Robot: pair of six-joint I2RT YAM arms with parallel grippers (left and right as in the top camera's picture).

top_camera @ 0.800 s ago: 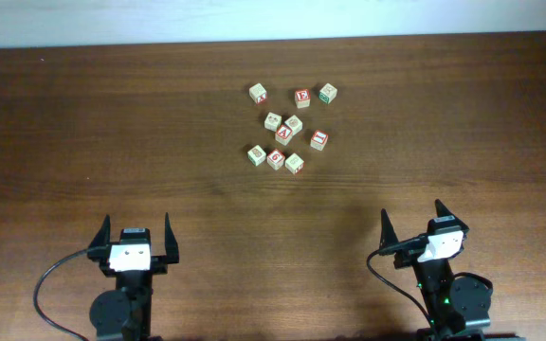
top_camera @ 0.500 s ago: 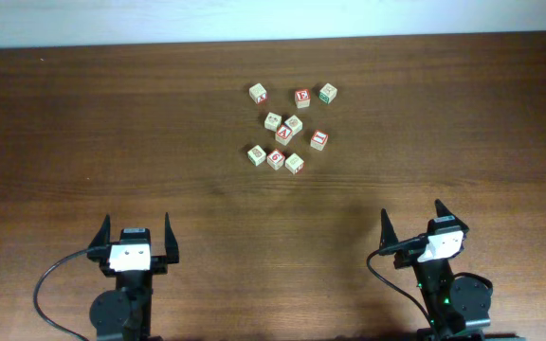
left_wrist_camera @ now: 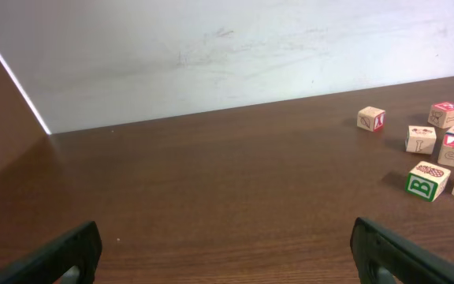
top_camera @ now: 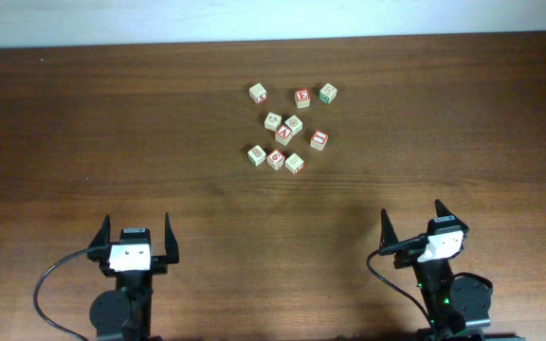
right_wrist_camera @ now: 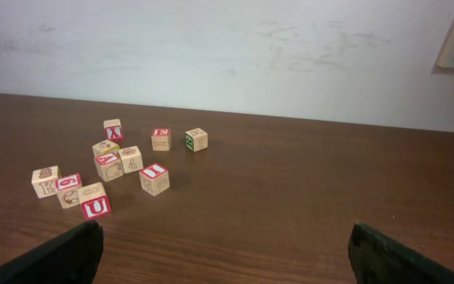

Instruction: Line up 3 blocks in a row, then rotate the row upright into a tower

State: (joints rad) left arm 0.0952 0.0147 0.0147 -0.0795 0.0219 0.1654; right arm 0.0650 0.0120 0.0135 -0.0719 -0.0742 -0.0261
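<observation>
Left gripper (top_camera: 136, 222) and right gripper (top_camera: 411, 212) both stand spread wide with nothing between the fingers. Both are well short of the small pale wooden cube with a red "A" (top_camera: 284, 134), which sits on the dark brown wooden table (top_camera: 83, 142).

I judge no rotation begun; the approach is still to come. The pale wooden cube with a red-bordered "I" (top_camera: 318, 139) lies near the "A" cube, to its right and apart from it.

The next move calls for one arm to reach over the cluster and straddle a single cube without nudging others; the "A" cube appears tight against a neighbouring cube (top_camera: 295, 123) beyond it.

I cannot single out the third cube's greenish-blue mark from overhead. The left wrist view cuts the cluster off.
</observation>
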